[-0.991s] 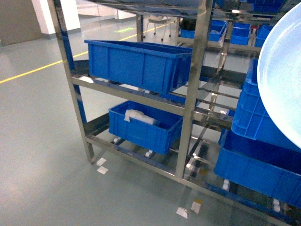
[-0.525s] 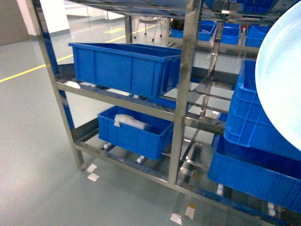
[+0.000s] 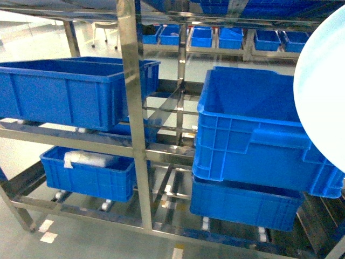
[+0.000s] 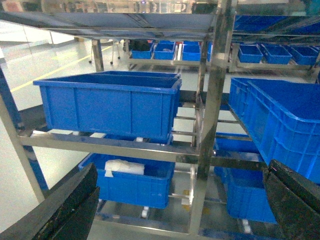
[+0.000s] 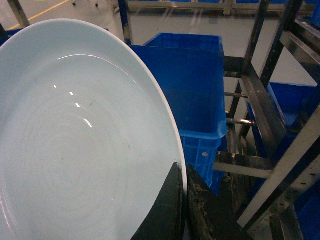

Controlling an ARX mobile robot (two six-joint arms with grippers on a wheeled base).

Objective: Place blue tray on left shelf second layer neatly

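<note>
Since a second ago the head view has swung rightward: the left shelf (image 3: 132, 108) upright now stands left of centre, and the stacked dark-blue crates (image 3: 248, 135) fill the middle. The blue tray (image 3: 323, 97) stays at the right edge, raised in front of the crates. The right gripper (image 5: 184, 200) is clamped on its rim. The left gripper (image 4: 180, 200) hangs wide open, empty.

The head camera faces the left shelf (image 3: 133, 108) level and close; the left wrist view looks at the same upright (from lower left); the right wrist view peers down past the blue tray (image 5: 80, 140).
</note>
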